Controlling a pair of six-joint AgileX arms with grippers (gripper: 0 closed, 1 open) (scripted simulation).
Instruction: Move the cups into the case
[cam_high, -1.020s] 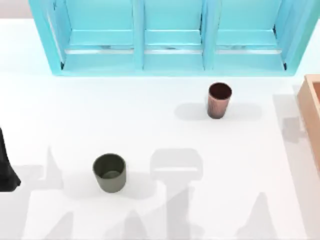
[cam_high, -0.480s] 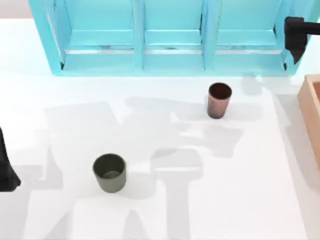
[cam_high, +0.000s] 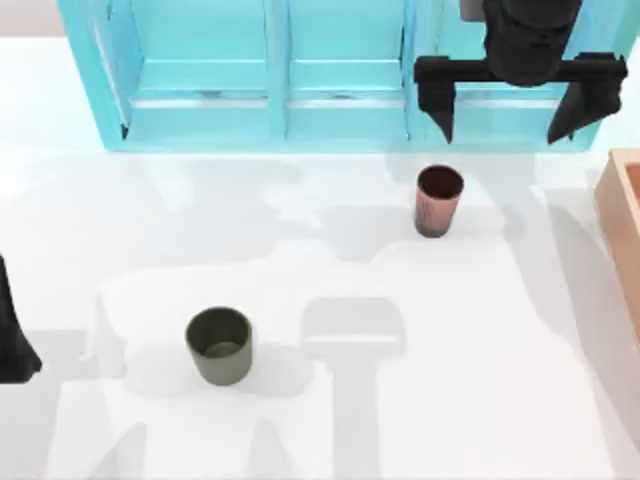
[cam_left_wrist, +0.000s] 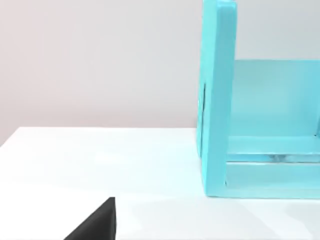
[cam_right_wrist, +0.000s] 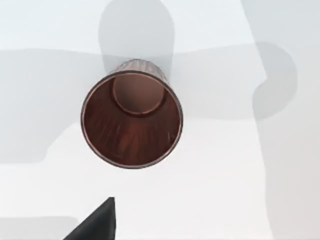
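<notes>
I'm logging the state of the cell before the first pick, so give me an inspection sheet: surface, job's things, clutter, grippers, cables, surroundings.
Surface: white table, bare apart from shadows.
Job's things: reddish-brown cup upright at the right rear, open mouth toward the right wrist camera; olive green cup upright at the front left; both outside the tan case at the table's right edge.
Clutter: nothing seen.
Grippers: right gripper open, raised above the rear of the table, behind and to the right of the reddish-brown cup, touching nothing; left gripper parked at the left edge.
Cables: nothing seen.
Surroundings: turquoise shelf unit along the rear; plain wall behind.
</notes>
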